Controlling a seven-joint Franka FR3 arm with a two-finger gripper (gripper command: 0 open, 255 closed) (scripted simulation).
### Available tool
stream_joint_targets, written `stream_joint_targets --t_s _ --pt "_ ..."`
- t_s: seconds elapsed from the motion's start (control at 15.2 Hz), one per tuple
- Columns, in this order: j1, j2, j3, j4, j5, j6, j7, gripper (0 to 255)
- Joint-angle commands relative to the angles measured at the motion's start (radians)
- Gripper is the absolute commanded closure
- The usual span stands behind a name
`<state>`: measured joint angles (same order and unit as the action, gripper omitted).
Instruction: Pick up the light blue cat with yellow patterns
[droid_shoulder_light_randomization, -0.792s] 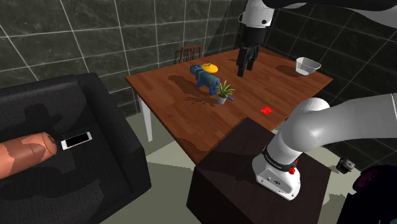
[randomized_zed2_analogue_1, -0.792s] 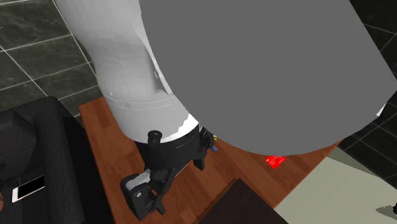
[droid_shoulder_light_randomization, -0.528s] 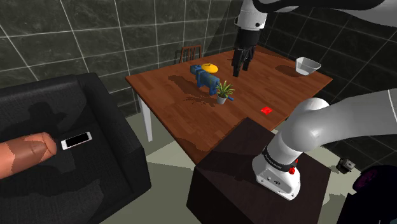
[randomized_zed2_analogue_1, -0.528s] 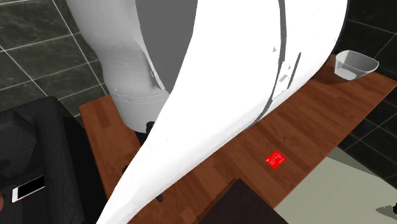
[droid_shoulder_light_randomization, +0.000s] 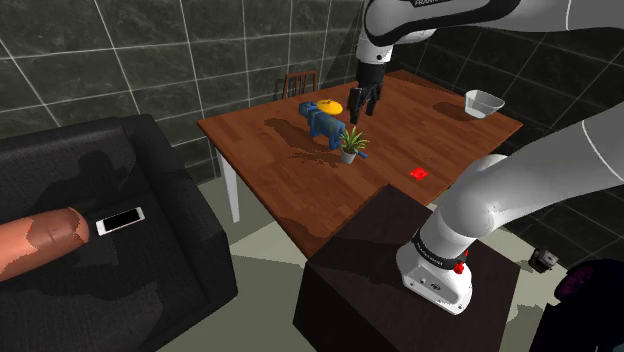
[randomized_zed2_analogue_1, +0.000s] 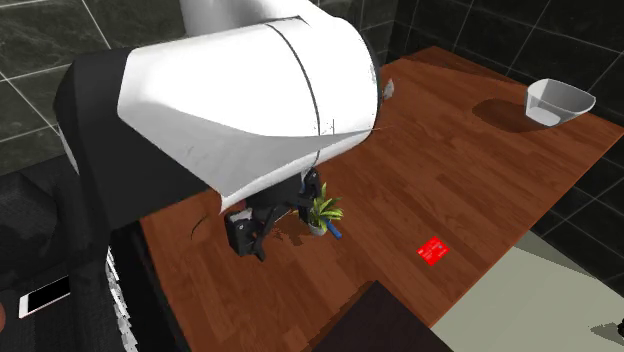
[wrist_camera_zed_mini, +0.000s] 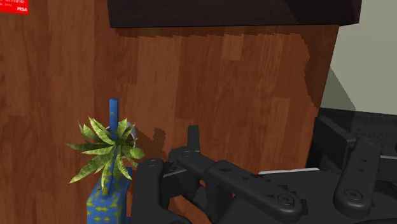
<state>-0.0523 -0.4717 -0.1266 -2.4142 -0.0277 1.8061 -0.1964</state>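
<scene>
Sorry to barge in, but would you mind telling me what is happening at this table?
A white robot arm reaches over the wooden table. Its black claw hangs open above the tabletop, close to a blue cat with yellow patterns that lies beside a small potted plant. The claw holds nothing; the cat is not yet picked up. A red card and a white bowl sit elsewhere on the table.
</scene>
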Motion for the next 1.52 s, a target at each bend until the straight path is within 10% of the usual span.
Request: stream_joint_targets --t_s 0.0,1.45 --pt "-0.007 0.068 -0.014 0.026 -0.004 0.048 -0.006 0" --pt "-0.125 0.880 -0.117 0.568 0.114 0.343 -0.132 0"
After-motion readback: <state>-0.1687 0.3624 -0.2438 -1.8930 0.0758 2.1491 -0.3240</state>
